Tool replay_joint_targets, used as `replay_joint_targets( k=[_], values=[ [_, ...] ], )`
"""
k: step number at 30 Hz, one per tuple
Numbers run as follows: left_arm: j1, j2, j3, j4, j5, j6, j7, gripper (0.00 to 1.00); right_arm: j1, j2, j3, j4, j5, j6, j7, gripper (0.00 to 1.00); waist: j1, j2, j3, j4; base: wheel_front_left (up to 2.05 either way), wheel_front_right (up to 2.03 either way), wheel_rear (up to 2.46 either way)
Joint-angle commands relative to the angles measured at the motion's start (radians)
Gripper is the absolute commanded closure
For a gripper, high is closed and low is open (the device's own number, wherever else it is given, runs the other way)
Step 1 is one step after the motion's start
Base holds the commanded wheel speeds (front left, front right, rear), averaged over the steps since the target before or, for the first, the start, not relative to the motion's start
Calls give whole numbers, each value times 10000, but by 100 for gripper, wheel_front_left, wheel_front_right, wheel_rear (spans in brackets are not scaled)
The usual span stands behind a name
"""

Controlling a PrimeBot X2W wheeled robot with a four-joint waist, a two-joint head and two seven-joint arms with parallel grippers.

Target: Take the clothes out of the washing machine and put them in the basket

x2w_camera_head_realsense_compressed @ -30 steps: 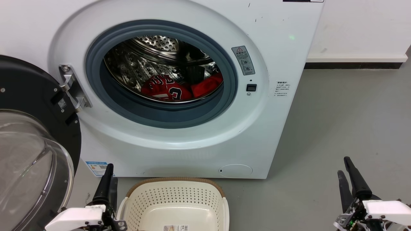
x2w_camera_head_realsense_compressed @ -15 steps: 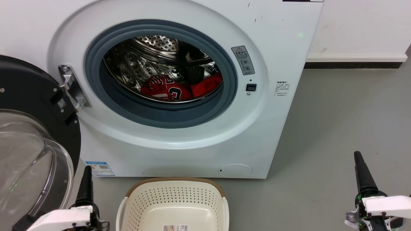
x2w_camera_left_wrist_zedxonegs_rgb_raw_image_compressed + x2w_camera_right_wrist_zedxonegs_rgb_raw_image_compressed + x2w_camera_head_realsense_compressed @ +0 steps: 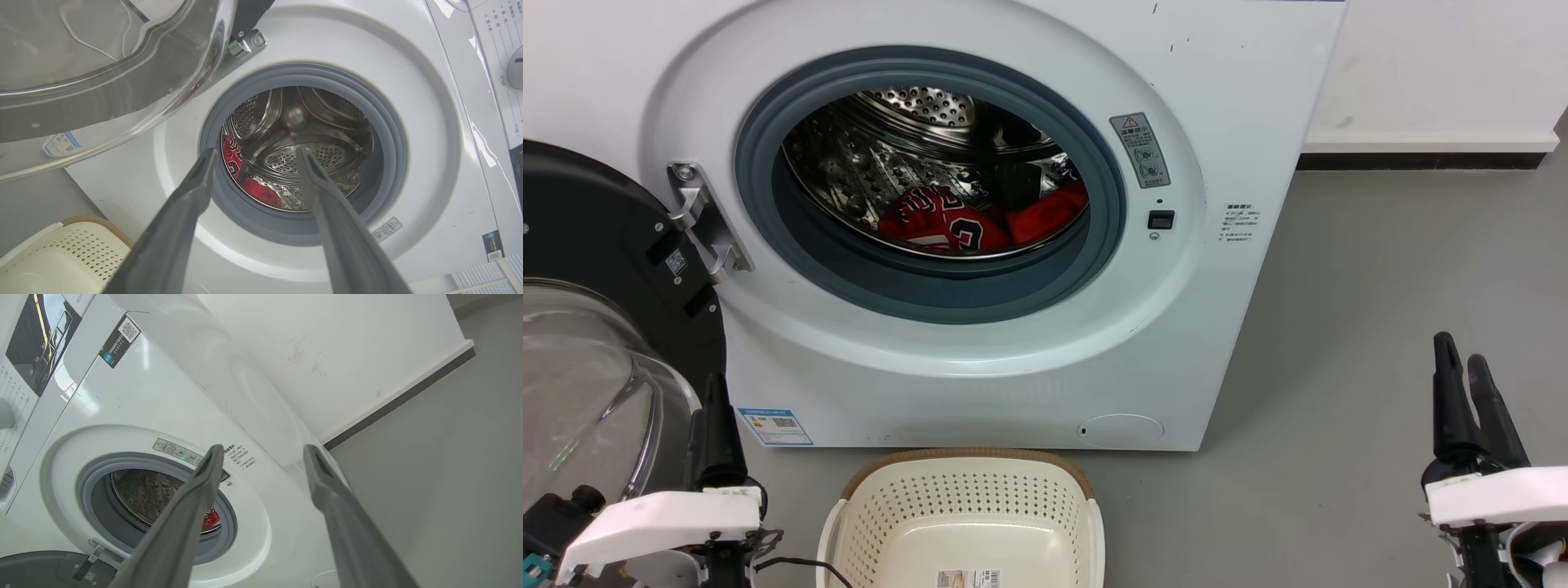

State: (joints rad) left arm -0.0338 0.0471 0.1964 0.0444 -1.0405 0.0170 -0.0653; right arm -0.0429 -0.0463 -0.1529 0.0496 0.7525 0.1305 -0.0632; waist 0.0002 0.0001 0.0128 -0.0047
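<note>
Clothes [image 3: 947, 222] unmoved | right pincer [image 3: 1459, 351] higher | left pincer [image 3: 715, 392] leftward

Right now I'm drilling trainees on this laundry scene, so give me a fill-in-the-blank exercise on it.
1. The two red clothes lie in the washer's ____.
2. The door stands ____.
3. The basket sits in ____ of the washer.
4. The left gripper and right gripper hold ____.
Missing words: drum; open; front; nothing.
</note>
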Motion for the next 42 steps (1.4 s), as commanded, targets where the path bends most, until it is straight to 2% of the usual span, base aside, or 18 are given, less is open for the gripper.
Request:
replay_joint_targets(
  k=[1, 9, 14, 21, 28, 37, 42],
  values=[
    [-3, 24, -59, -278, 267, 36, -83, 0, -64, -51, 70, -291, -407, 3, -102, 0, -1, -1, 4, -1, 0, 0, 0],
    [327, 26, -633, -771, 1584, -225, -338, 0, 137, -53, 528, -894, -2247, 2, -365, 0, -1, -1, 18, -8, 0, 0, 0],
    [479, 28, -868, -902, 2570, -416, -490, 0, 299, -53, 730, -923, -3014, 2, -514, 0, -1, -1, 8, -23, 0, 0, 0],
    [595, 29, -1335, -1138, 4380, -223, -693, 0, 400, -55, 880, -1125, -4000, 2, -721, 0, -1, -1, 7, -58, 0, 0, 0],
    [713, 31, -1744, -1244, 5569, 85, -883, 0, 551, -55, 1112, -1041, -5013, 2, -902, 0, -1, -1, 19, -73, 0, 0, 0],
    [870, 80, -2123, -879, 6571, -126, -1103, 0, 738, -55, 1350, -787, -6127, 2, -1129, 0, -2, -1, 25, -61, 0, 0, 0],
    [936, 82, -2181, -977, 7076, -99, -1227, 0, 792, -56, 1386, -712, -6591, 1, -1245, 0, -2, -1, 32, -71, 0, 0, 0]
  ],
)
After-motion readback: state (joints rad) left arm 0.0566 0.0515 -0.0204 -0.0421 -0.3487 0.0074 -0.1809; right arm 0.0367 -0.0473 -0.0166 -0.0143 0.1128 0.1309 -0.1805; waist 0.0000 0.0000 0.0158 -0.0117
